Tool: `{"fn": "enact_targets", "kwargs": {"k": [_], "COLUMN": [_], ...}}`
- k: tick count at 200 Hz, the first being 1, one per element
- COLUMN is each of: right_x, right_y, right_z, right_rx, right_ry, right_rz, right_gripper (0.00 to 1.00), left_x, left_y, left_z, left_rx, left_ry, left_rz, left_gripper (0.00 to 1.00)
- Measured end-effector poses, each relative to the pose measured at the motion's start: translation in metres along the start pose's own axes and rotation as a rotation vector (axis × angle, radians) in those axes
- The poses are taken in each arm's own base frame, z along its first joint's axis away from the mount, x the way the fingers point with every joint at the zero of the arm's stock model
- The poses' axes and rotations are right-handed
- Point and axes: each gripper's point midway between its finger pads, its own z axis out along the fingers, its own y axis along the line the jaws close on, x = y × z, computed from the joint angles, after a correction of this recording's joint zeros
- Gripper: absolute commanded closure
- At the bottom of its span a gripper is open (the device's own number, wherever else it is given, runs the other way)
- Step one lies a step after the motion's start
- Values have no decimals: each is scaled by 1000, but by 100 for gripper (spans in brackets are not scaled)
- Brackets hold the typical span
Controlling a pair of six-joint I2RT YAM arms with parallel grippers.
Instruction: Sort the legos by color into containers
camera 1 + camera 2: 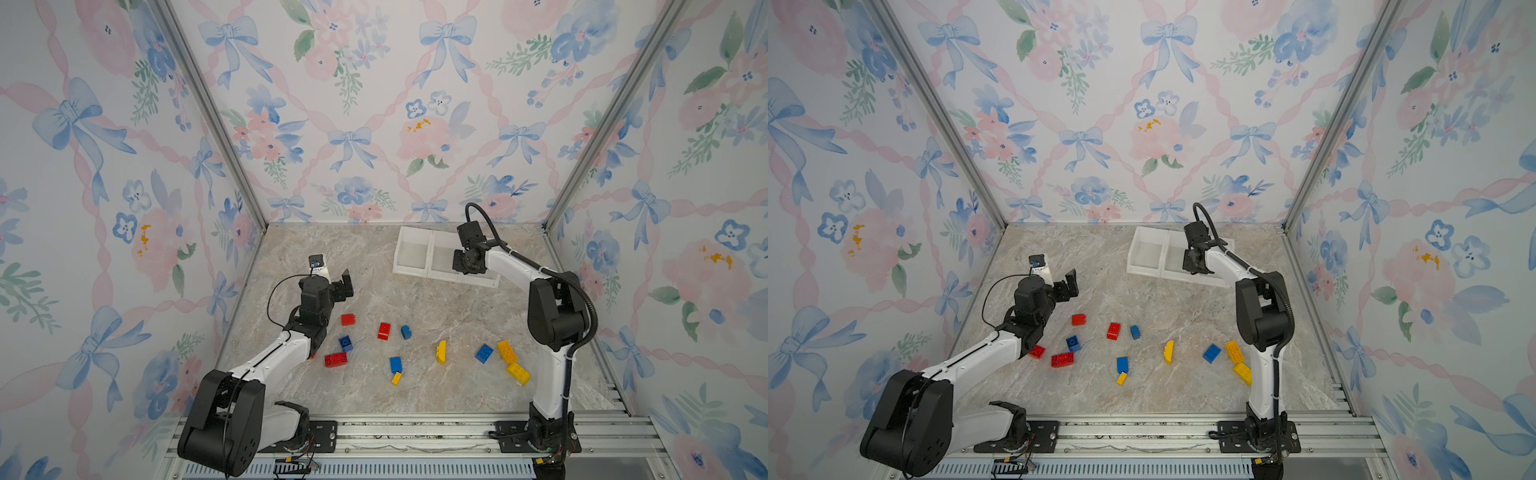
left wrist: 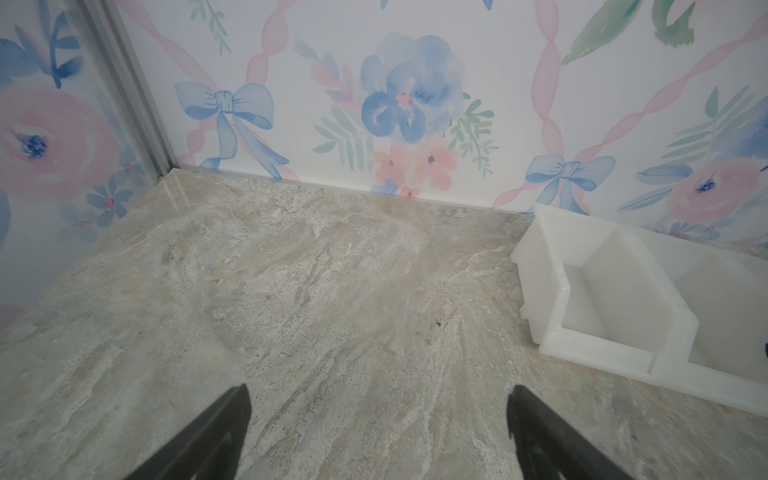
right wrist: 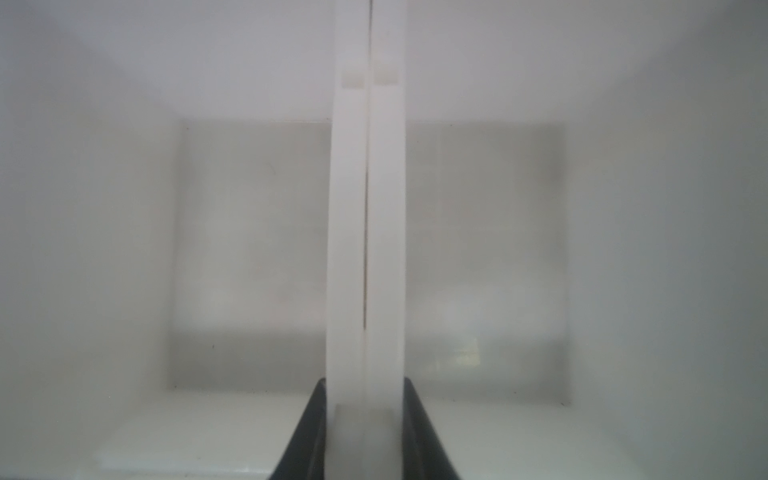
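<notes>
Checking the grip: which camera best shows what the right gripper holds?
Right wrist view: the right gripper pinches the double wall between two containers. Both top views hide its fingertips behind the wrist; the left wrist view shows only the containers' end.

Left gripper (image 2: pixel 378 390) wide, right gripper (image 3: pixel 365 384) clamped.

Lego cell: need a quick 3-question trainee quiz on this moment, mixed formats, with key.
1. True or false: the left gripper is shut on a brick.
2. The right gripper is shut on: A a red brick; B the wall between two containers; C nothing.
3. Fill in: ____ yellow legos lie on the table.

Key: 1 false, its jaws stand open and empty. 2 B. 3 four.
</notes>
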Motion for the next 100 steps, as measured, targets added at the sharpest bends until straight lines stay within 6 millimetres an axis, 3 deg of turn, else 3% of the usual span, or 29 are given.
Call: {"fn": "enact_targets", "kwargs": {"k": [100], "right_x": [49], "right_y": [82], "right_z": [-25], "right_rx": [-74], "right_ry": [12], "right_rz": [-106], "right_gripper": [90], "left_x": [8], "left_y": [8], "left_z": [-16], "left_rx": [-12], "left_ry": [13], "left_rz": [-7], "left_gripper": [2]}}
